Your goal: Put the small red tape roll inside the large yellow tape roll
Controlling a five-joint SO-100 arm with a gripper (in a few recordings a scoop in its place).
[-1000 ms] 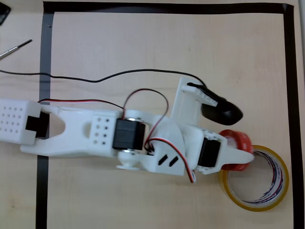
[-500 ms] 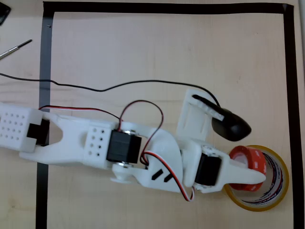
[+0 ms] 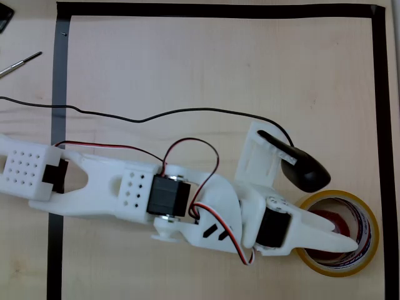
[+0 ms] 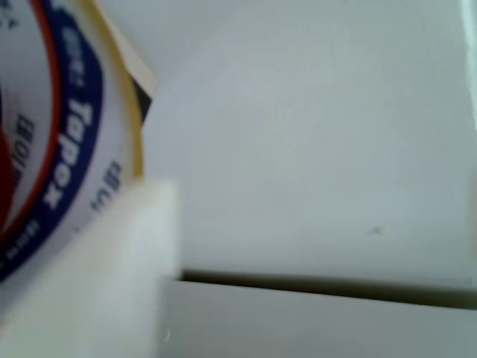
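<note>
The gripper (image 3: 334, 240), now open, has lowered the small red tape roll (image 3: 330, 224) inside the large yellow tape roll (image 3: 369, 247); pulling clear remains.

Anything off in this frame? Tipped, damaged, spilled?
Nothing stands out. The large yellow tape roll lies flat on the wooden table, undamaged, with the small glossy red tape roll down inside its hole under the white tool.

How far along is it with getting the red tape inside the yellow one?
Nearly there: the gripper has lowered the small red tape roll into the large yellow tape roll. It appears released. What's left is pulling the arm clear.
</note>
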